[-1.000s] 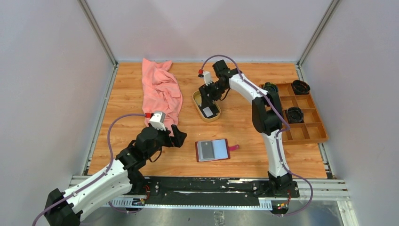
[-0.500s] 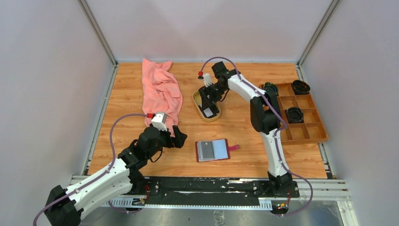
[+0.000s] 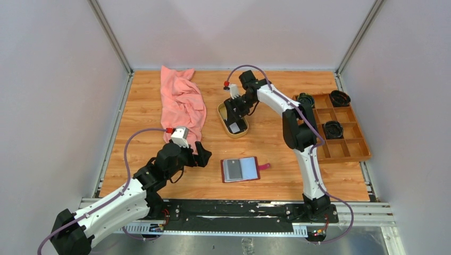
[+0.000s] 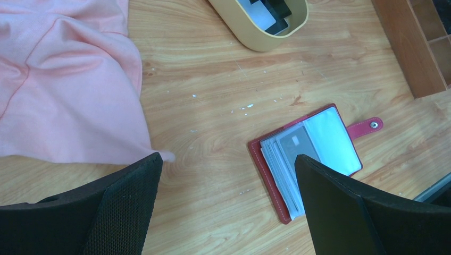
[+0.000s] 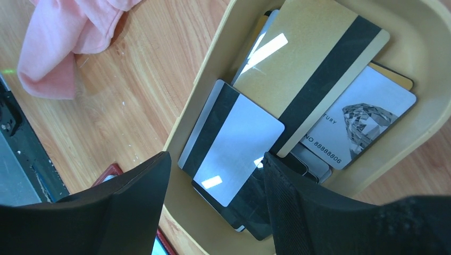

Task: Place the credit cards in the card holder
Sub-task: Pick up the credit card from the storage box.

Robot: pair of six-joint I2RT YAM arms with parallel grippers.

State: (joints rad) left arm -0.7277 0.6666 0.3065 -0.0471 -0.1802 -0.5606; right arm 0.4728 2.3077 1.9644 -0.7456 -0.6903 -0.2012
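Observation:
Several credit cards lie stacked in an oval tan dish (image 5: 198, 109): a gold card with a black stripe (image 5: 314, 69), a silver card with a black stripe (image 5: 234, 143), a white card with a diamond print (image 5: 361, 122) and a black card (image 5: 255, 212) underneath. My right gripper (image 5: 215, 156) hangs open just above them, jaws either side of the silver card, holding nothing. The card holder (image 3: 240, 169) lies open on the table, dark red with pale sleeves (image 4: 314, 154). My left gripper (image 4: 227, 159) is open wide, left of the holder (image 3: 203, 155).
A pink cloth (image 3: 182, 103) lies crumpled at the back left, its edge close to my left fingers (image 4: 69, 106). A brown wooden compartment tray (image 3: 348, 157) with black round parts (image 3: 333, 129) stands at the right edge.
My right gripper has shifted slightly left and lower over the dish. The left arm and the card holder have not moved.

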